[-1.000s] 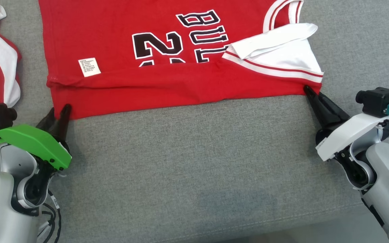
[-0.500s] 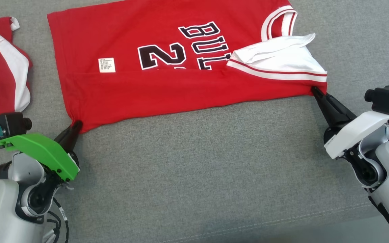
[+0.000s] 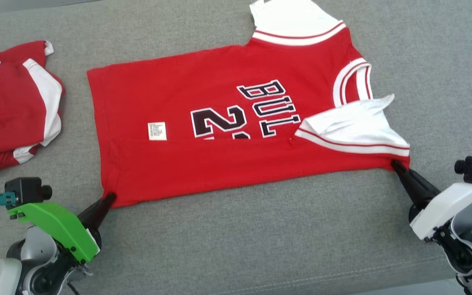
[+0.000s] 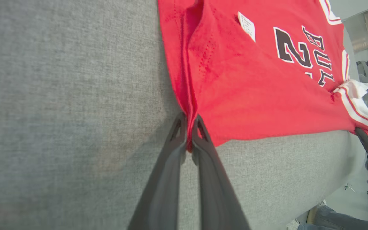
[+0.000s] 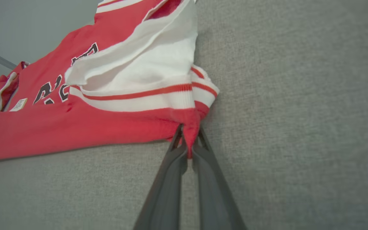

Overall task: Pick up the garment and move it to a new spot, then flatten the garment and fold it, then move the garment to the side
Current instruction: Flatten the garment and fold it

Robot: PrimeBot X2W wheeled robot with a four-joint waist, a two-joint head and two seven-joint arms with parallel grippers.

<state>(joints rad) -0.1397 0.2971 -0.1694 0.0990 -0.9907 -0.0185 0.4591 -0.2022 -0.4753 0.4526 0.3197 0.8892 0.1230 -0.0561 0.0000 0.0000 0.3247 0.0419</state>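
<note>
Red jersey [image 3: 219, 172], near edge: left hand [image 3: 111, 197] and right hand [image 3: 395, 164] pinch its corners; draw evenly, keeping it taut.

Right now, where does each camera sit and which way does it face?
Head view: on the head, looking down at the red jersey on grey fabric; left fingers and right fingers show.
Left wrist view: on that wrist, along the left fingers pinching the jersey's corner.
Right wrist view: along the right fingers pinching beneath the white sleeve.
All three share the jersey's white label.
</note>
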